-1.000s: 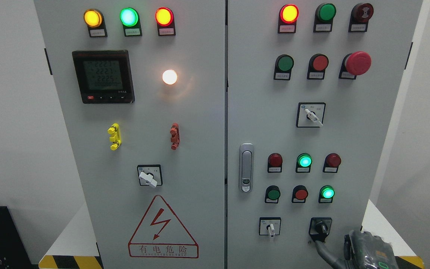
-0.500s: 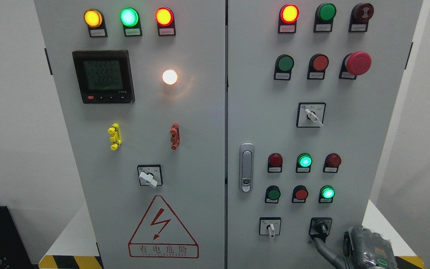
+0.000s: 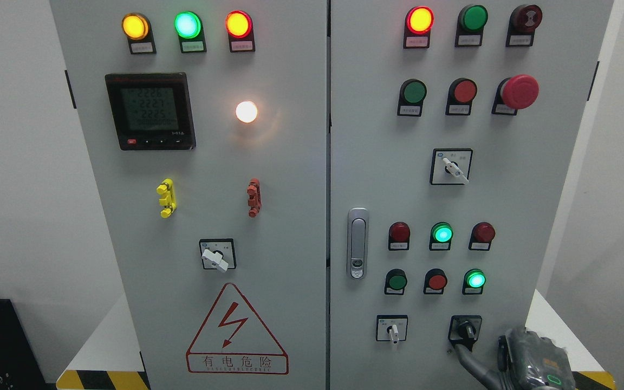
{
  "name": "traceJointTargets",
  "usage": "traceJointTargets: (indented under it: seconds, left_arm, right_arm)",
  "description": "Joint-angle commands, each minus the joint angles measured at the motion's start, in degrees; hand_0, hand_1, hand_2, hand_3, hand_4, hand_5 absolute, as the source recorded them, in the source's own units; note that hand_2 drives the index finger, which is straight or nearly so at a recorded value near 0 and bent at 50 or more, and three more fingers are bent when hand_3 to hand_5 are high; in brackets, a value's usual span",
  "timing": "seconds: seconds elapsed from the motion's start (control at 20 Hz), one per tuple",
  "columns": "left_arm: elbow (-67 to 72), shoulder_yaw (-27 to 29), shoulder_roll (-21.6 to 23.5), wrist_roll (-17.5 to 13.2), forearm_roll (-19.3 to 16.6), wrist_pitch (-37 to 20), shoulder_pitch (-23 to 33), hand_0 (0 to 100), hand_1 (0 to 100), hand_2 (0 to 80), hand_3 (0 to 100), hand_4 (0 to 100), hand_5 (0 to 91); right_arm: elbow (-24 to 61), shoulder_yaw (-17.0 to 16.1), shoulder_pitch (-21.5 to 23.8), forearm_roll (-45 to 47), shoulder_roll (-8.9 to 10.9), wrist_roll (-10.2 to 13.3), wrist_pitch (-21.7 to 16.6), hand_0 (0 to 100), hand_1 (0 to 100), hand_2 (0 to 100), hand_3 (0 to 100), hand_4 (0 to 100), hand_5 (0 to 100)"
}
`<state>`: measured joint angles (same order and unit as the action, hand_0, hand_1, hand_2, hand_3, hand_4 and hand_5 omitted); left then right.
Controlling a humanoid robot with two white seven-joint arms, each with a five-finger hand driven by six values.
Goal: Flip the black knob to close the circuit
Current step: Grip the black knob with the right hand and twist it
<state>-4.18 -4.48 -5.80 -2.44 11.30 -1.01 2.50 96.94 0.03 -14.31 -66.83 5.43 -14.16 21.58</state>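
Grey control cabinet (image 3: 268, 162), white walls | black knob (image 3: 465, 329) near cabinet's bottom right corner | right hand (image 3: 531, 360) has barely moved, one finger (image 3: 466, 357) touching below knob, grasping nothing | knob not flipped yet

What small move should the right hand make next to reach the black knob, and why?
Probably raise the right hand a little, up and to the left, until a finger meets the black knob. The hand sits at the lower right corner, just below and right of the knob, and one grey finger points toward it but does not appear to grip it yet.
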Motion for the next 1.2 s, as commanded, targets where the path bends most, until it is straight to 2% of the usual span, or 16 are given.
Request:
traceJointTargets:
  seconds: [0.0,0.9,1.15]
  left_arm:
    - [0.0,0.0,0.0,0.0,0.0,0.0,0.0,12,56,0.0,0,0,0.0]
    - [0.0,0.0,0.0,0.0,0.0,0.0,0.0,12,56,0.0,0,0,0.0]
    - [0.0,0.0,0.0,0.0,0.0,0.0,0.0,12,56,0.0,0,0,0.0]
  right_arm:
    - [-0.3,0.7,-0.1,0.1,-0.06,-0.2,0.1,0,11,91,100,89,91]
    - [-0.4,-0.6,-1.0,0.7,-0.06,-0.3,0.1,0,10,91,100,89,91]
    - [-0.4,-1.4,-1.0,1.5,0.29,-0.4,0.0,4,9,91,100,89,91]
